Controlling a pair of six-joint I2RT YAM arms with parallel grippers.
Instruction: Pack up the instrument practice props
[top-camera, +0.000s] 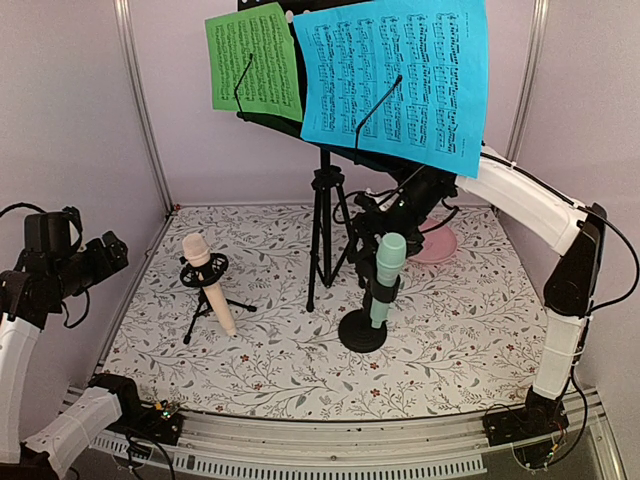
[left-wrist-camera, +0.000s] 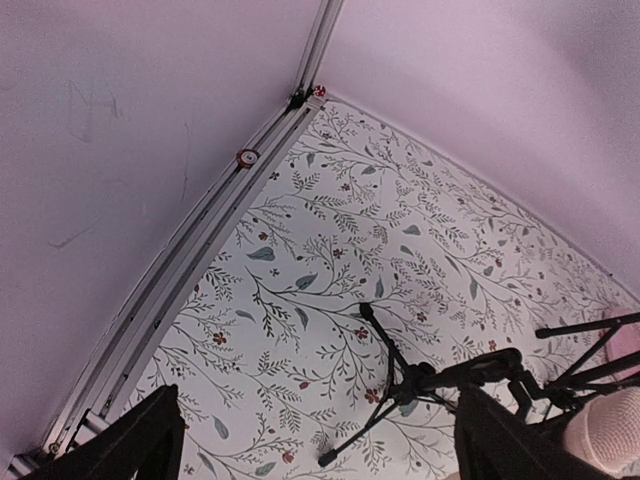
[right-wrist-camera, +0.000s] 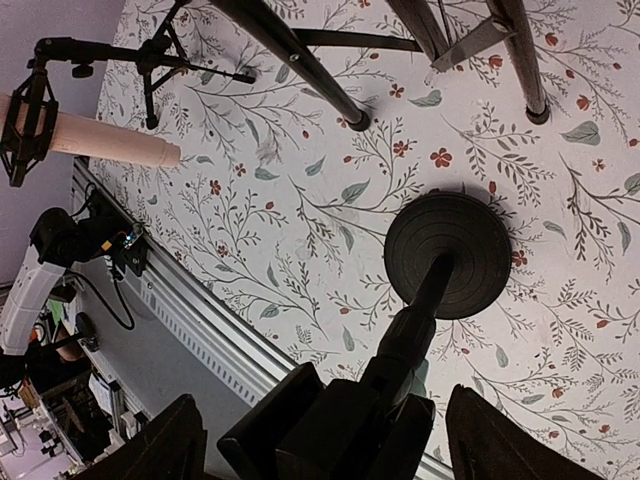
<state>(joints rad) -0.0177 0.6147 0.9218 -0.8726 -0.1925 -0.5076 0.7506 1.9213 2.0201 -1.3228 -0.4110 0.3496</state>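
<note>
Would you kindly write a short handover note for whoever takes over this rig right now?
The left end effector is open and empty, off to the left.
The right end effector is open, astride the mint microphone in its round-base holder.
The beige microphone sits in the tripod holder; green page and blue page hang on the music stand.
Done: nothing packed yet. Left: all of it.

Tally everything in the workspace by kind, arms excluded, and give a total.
Music stand: 1
Pages: 2, green page, blue page
Mics: 2, beige mic, mint mic
Mic holders: 2, tripod holder, round-base holder
Plate: 1
Total: 8
</note>
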